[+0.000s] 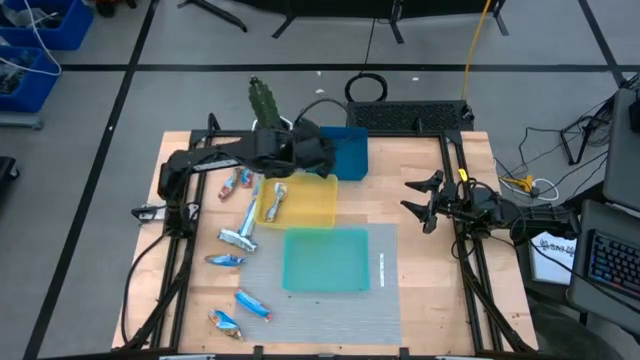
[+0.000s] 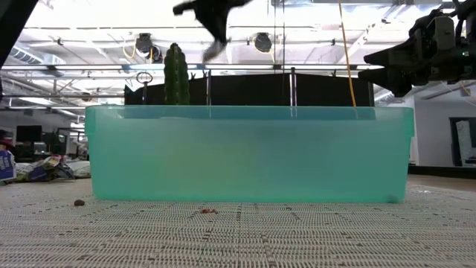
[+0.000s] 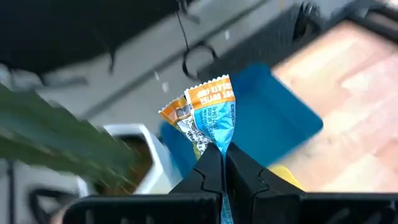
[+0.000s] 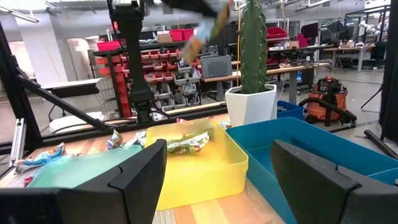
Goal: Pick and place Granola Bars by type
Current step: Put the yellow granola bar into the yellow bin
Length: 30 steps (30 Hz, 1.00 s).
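One granola bar in left fingers, seemingly above blue tray edge.

Robotics lab or workshop; racks of red parts bins behind table; orange shop vacuum; workbenches; ceiling strip lights; taped floor lines; blue storage crates.

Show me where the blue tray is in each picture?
High view: the blue tray sits at the table's far edge, partly under the left gripper.
Low view: not in it; the teal tray fills the picture.
Left wrist view: it lies behind the held granola bar.
Right wrist view: it is beside the yellow tray.
Shared landmark: the cactus.
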Available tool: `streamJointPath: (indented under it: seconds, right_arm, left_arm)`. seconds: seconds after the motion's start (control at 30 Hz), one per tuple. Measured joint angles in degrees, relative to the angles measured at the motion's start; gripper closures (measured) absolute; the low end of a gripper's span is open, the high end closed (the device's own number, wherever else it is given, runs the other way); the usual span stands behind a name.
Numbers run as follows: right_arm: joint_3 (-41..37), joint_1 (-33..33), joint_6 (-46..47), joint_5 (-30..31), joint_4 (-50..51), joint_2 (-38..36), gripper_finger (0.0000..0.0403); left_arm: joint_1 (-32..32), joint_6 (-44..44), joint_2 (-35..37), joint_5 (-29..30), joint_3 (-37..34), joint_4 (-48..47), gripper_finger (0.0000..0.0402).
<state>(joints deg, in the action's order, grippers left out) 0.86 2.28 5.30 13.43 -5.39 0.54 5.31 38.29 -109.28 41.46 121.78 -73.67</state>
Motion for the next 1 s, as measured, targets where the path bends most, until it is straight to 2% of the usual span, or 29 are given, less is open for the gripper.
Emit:
streamJointPath:
  seconds: [0.27, 0.5, 0.7, 1.0]
  right_arm:
    - [-0.01, -0.01, -0.01, 0.0, 0.0, 0.0, 0.0124]
    - [0.0, -0.02, 0.0, 0.0, 0.0, 0.0, 0.0124]
    - [0.0, 0.0, 0.0, 0.0, 0.02, 0.0, 0.0124]
    - [-0.01, -0.02, 0.0, 0.0, 0.02, 0.0, 0.0124]
  left_arm:
    - [1.44, 12.47, -0.1, -10.43, -12.72, 3.8, 0.0395]
    - [1.43, 16.18, 0.17, -15.58, -21.66, 8.86, 0.0396]
    - [1.43, 19.25, 3.07, -16.44, -31.4, 20.63, 0.0396]
    - [1.82, 21.44, 6.32, -19.65, -42.46, 25.69, 0.0396]
